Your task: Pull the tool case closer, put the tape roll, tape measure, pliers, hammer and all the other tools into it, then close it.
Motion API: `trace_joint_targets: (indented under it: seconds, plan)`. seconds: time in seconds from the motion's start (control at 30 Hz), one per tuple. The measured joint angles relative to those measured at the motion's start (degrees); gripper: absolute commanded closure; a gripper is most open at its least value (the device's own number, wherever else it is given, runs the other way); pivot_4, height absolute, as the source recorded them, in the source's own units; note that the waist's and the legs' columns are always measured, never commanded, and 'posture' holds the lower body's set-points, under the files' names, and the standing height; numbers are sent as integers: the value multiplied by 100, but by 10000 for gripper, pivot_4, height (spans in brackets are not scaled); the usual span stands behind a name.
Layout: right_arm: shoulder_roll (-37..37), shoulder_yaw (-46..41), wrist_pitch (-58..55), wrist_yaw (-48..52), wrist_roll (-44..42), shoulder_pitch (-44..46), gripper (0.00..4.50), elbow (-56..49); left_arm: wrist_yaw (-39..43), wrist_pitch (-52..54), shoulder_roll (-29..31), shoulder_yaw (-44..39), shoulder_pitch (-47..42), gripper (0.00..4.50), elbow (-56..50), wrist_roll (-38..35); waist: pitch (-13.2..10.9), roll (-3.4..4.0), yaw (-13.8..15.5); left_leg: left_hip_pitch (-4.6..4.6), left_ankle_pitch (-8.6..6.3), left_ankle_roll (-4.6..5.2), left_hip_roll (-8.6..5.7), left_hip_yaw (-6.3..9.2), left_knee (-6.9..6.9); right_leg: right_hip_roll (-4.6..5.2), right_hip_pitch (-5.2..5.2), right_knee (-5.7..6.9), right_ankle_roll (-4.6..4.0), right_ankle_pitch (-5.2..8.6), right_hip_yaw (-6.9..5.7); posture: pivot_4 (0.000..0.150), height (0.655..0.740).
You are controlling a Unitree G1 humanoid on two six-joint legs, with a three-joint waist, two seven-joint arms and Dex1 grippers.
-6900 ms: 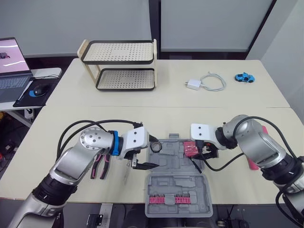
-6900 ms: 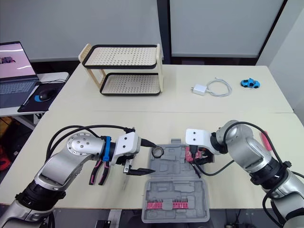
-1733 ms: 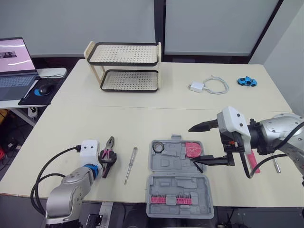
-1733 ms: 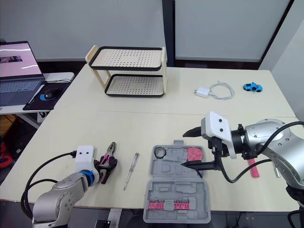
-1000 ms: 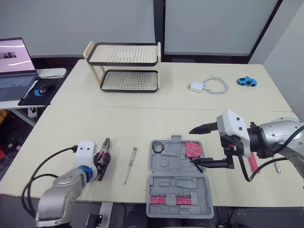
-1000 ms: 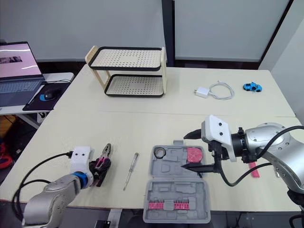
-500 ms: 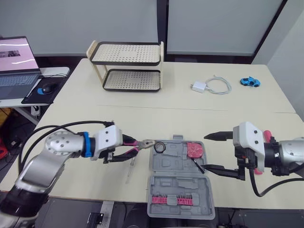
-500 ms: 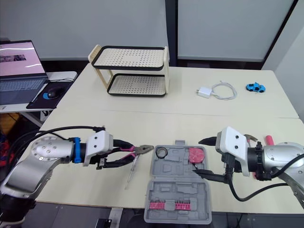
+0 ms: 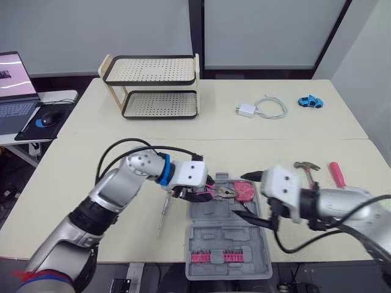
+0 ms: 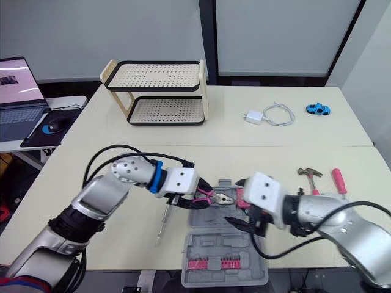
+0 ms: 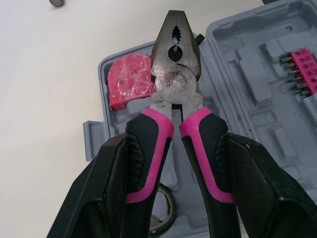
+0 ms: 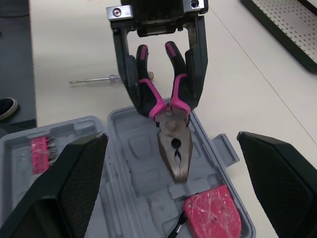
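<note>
The open grey tool case (image 9: 227,239) lies at the table's front edge, with a row of pink bits (image 9: 213,257) in its near half. My left gripper (image 9: 204,190) is shut on the pink-handled pliers (image 11: 176,79), holding them over the case's far half, nose toward the red tape measure (image 9: 245,190) lying in it. The black tape roll (image 11: 168,203) sits in the case under the pliers' handles. My right gripper (image 9: 242,195) is open beside the tape measure, holding nothing. A screwdriver (image 9: 163,215) lies left of the case. The hammer (image 9: 303,168) lies to the right.
A pink-handled tool (image 9: 336,174) lies right of the hammer. At the back stand a two-tier rack (image 9: 151,85), a white charger with cable (image 9: 263,108) and a blue toy car (image 9: 313,101). A laptop (image 9: 12,73) sits on a side desk to the left.
The camera has shifted. My left arm carried the pliers right, from beside the case to over its far half. My right gripper moved left, closer to the tape measure.
</note>
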State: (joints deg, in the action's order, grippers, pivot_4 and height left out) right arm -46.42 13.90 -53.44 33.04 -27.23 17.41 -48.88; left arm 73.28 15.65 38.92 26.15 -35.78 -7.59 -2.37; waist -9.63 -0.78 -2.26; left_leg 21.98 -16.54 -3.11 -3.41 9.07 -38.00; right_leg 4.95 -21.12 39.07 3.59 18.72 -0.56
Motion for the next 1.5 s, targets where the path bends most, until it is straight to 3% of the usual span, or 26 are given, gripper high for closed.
trace_joint_targets:
  seconds: [0.23, 0.83, 0.93, 1.17, 1.47, 1.5]
  plan:
    - [267, 969, -59, -84, 640, 374, 0, 527, 40, 151, 9, 29, -8, 20205, 13, 83, 0, 0, 47, 2, 1, -1, 0, 16, -4, 7, -2, 1, 0, 0, 0, 1500, 7318]
    - [720, 1604, 277, 203, 1464, 552, 0, 1187, 124, 773, 18, 54, -22, 20205, -122, 98, 0, 0, 39, 1, 1, -1, -1, 16, -5, 5, -5, 8, 0, 0, 0, 1500, 7318]
    - [794, 1618, 313, 268, 1509, 604, 6457, 1315, 122, 790, 33, 56, -23, 20205, -142, 112, 0, 0, 40, 1, 1, -1, -1, 17, -5, 5, -5, 7, 0, 0, 0, 1500, 7318]
    - [872, 1654, 481, 396, 1711, 628, 32168, 1485, 124, 824, 97, 61, -20, 20206, -214, 118, 0, 0, 39, 1, 1, -1, -1, 16, -5, 5, -6, 10, 0, 0, 1, 1500, 7318]
    - [917, 1657, 565, 574, 1853, 629, 33356, 1528, 136, 867, 175, 68, 21, 20208, -320, 106, 0, 1, 39, 1, 1, -1, -1, 16, -6, 5, -7, 12, 0, 0, 0, 1500, 7318]
    - [919, 1657, 573, 584, 1873, 629, 33356, 1527, 142, 864, 181, 68, 24, 16709, -326, 102, 0, 1, 39, 1, 1, -1, -1, 16, -6, 5, -7, 12, 0, 0, 0, 1500, 7318]
